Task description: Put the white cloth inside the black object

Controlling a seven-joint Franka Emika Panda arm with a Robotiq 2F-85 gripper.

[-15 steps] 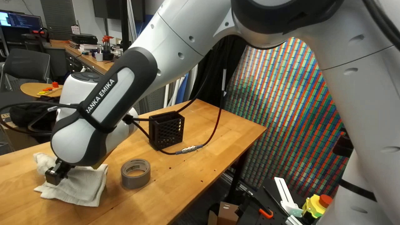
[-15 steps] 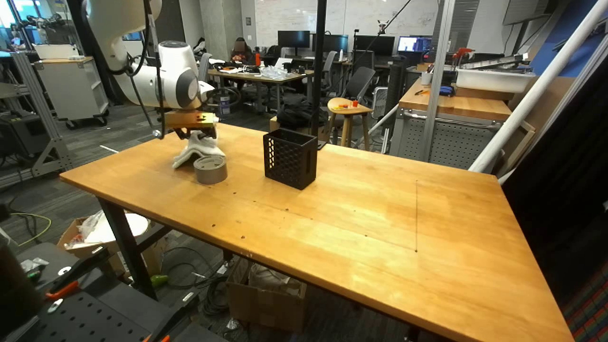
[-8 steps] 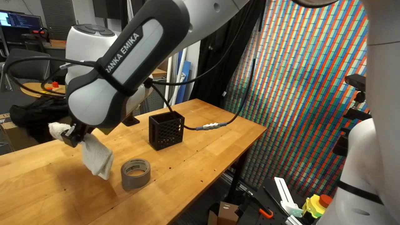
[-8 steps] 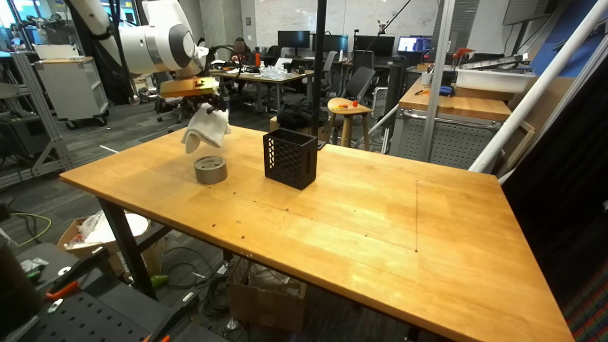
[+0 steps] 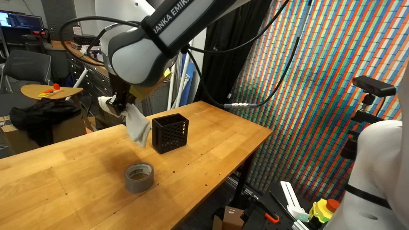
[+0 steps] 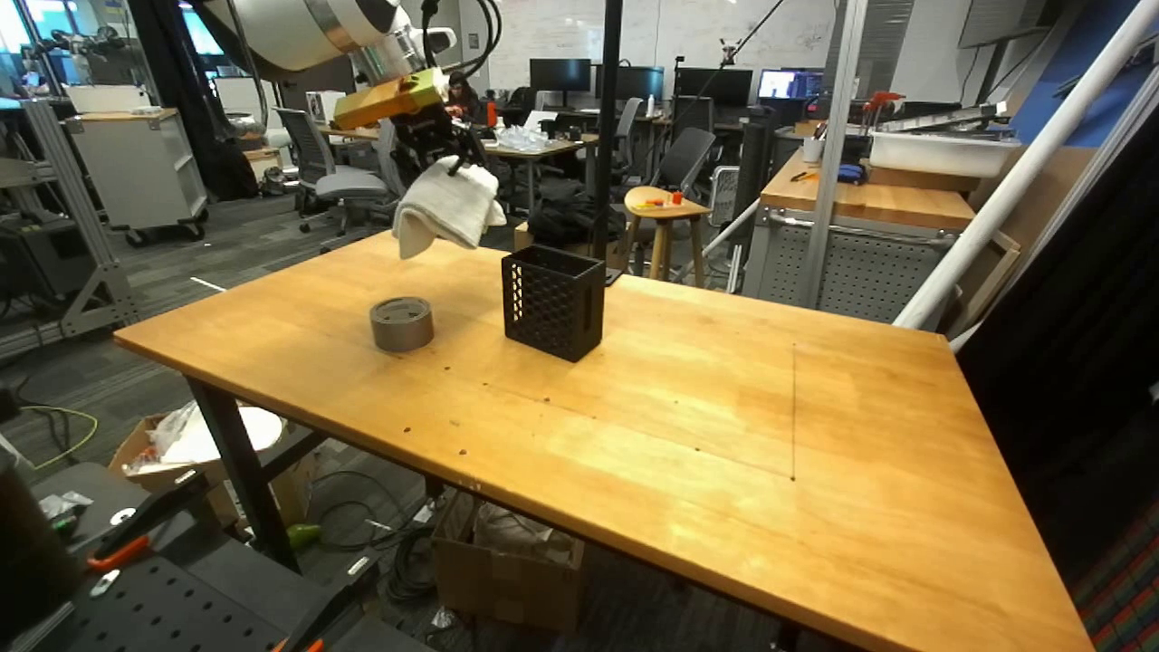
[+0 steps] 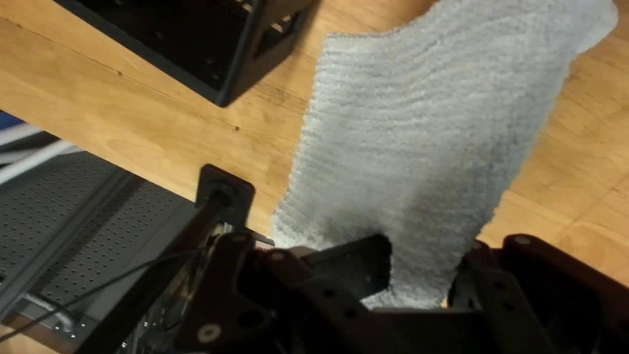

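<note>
- Tape roll (image 6: 403,324): flat on the table (image 6: 724,407) in an exterior view; probably no part in this.
- White cloth (image 6: 444,213): airborne at the tape roll's 1 o'clock, held high, likely for clearance.
- Gripper (image 6: 460,164): closed on the cloth; loose fabric hangs below, presumably to enter first.
- Black bin (image 6: 550,303): cloth's 4 o'clock, upright, mouth up to receive; cloth not in yet.

the end effector (image 7: 423,275) has lifted the white cloth (image 6: 448,210) nearer the black basket (image 6: 550,310).

White cloth (image 6: 448,208): ribbed, hanging midair nr blk box (image 6: 545,310). Box upright, open-top, w/ latticed sides.
</note>
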